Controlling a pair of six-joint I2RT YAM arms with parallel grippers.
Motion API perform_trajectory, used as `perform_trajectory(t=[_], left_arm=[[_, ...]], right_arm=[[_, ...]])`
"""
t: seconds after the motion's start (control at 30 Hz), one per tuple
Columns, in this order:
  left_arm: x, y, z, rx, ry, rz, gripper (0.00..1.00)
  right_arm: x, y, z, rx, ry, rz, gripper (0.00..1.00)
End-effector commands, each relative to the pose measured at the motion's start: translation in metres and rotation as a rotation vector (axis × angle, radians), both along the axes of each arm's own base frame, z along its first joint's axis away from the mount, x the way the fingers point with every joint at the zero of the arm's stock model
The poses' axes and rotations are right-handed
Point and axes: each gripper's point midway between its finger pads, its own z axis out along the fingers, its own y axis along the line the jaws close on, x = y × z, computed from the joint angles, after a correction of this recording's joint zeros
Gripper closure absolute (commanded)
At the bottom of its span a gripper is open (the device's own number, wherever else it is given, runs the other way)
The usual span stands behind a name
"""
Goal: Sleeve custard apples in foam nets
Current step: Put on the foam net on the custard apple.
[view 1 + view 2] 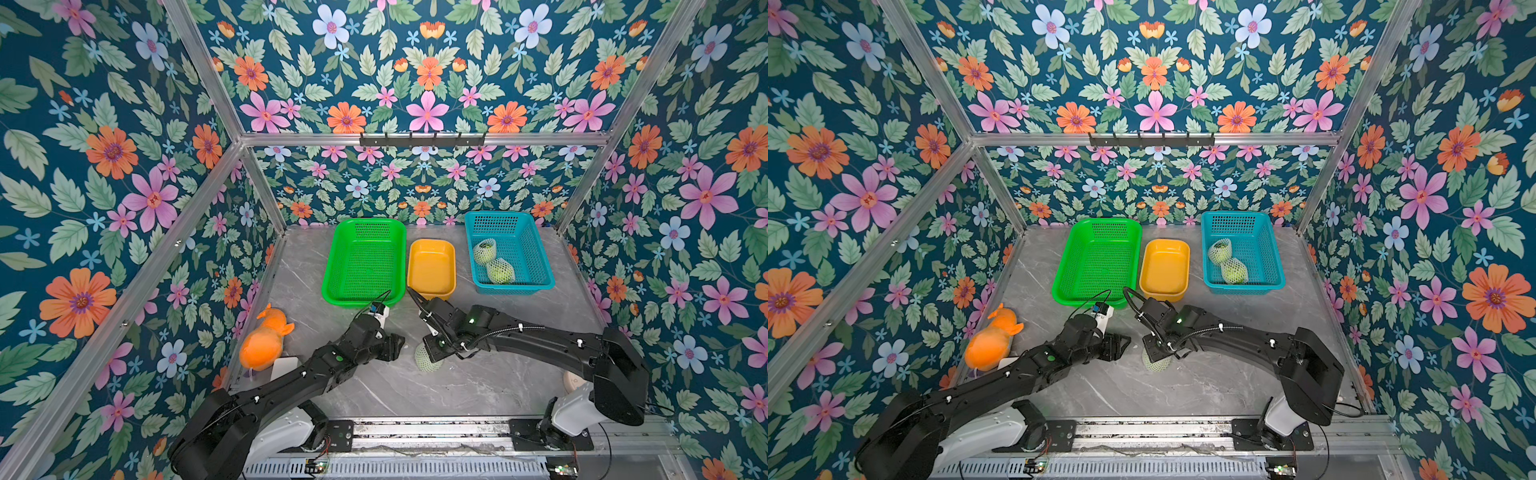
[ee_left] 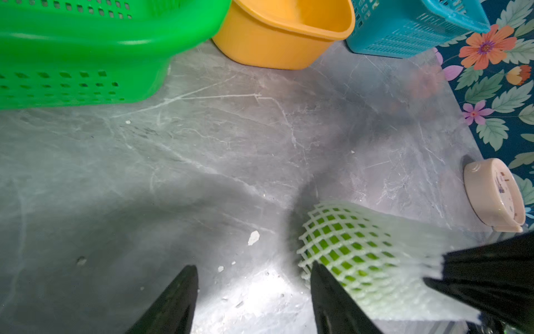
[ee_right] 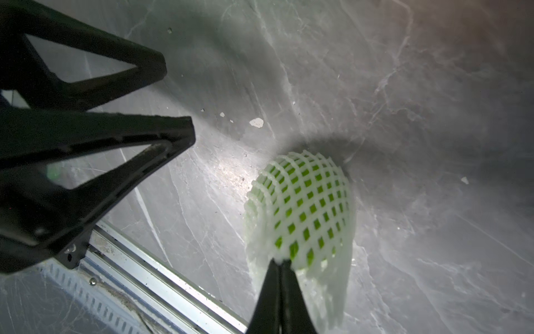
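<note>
We see the right pincer (image 3: 281,261) clamped on the foam net (image 3: 306,202) rim around a custard apple (image 2: 332,254) on the bench (image 1: 374,395); the left pincer (image 2: 254,267) gapes empty at its 9 o'clock. Two netted apples (image 1: 500,271) lie in the blue basket (image 1: 532,253), 1 o'clock.

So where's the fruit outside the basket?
In both top views the custard apple lies on the table between the left claw and right claw, which pinches its net.

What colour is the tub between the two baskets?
The tub is plain yellow-orange, clearest in a top view.
</note>
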Motion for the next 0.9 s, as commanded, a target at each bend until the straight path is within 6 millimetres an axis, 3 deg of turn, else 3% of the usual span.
perform_trajectory(t=[0.0,0.17,0.3,0.37,0.47,0.7,0.8,0.87], left_arm=[[0.004,-0.001,0.005,-0.011,-0.021,0.006,0.34],[0.004,-0.001,0.006,-0.017,-0.023,0.012,0.34],[0.004,-0.001,0.006,-0.022,-0.021,0.016,0.33],[0.004,-0.001,0.005,-0.020,-0.020,0.015,0.33],[0.004,-0.002,0.006,-0.025,-0.018,0.013,0.33],[0.004,-0.002,0.005,-0.023,-0.012,0.013,0.33],[0.001,-0.002,0.005,-0.025,-0.011,0.003,0.33],[-0.001,-0.003,0.007,-0.034,-0.017,-0.014,0.34]], right_arm=[[0.000,-0.001,-0.008,-0.023,0.004,-0.014,1.00],[-0.003,-0.001,-0.019,-0.090,0.005,0.009,1.00],[-0.002,0.001,-0.010,-0.099,-0.016,0.022,0.97],[-0.001,0.002,-0.001,-0.082,-0.032,0.017,0.88],[0.000,0.000,0.010,-0.068,-0.051,0.011,0.65],[0.002,-0.005,0.037,-0.027,-0.101,-0.001,0.30],[-0.004,-0.009,0.038,0.001,-0.105,0.013,0.25],[-0.011,-0.013,0.033,0.024,-0.098,0.024,0.27]])
